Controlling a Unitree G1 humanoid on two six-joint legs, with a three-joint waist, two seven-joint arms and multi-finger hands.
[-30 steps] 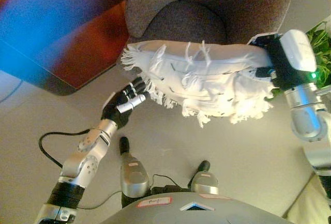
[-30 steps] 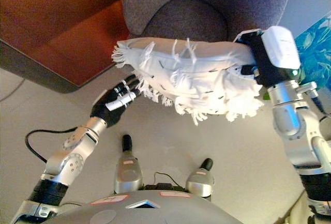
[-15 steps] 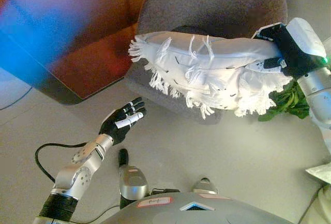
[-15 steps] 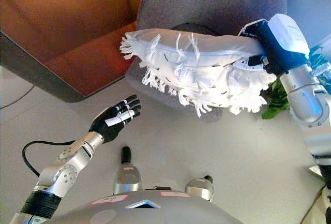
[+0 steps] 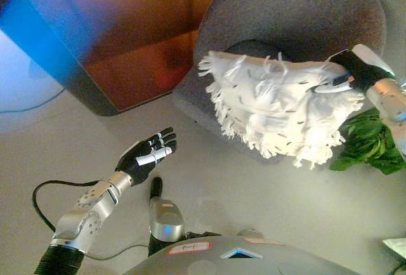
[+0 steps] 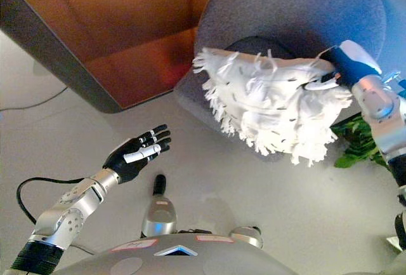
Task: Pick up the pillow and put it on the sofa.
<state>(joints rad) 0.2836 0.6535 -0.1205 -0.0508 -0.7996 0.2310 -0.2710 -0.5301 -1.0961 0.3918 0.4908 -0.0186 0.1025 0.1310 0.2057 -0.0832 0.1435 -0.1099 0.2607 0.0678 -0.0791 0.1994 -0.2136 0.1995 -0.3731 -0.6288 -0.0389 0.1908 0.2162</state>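
Note:
A white fringed pillow [image 5: 279, 110] hangs in the air over the front of a grey round armchair [image 5: 304, 14]. My right hand [image 5: 352, 75] is shut on the pillow's right edge and holds it up. My left hand [image 5: 147, 154] is open and empty, palm up, over the floor to the lower left of the pillow and apart from it. It also shows in the right eye view [image 6: 136, 154]. The chair's dark seat cushion [image 5: 257, 49] shows just behind the pillow.
An orange-brown sofa or cabinet with a dark edge [image 5: 127, 46] stands at the left of the chair. A green leafy plant [image 5: 368, 145] lies on the floor at the right. The pale floor [image 5: 254, 199] spreads in front.
My right hand has turned the pillow a little. My left hand has drawn away from the pillow and now hangs open to the lower left of it. The camera has shifted too.

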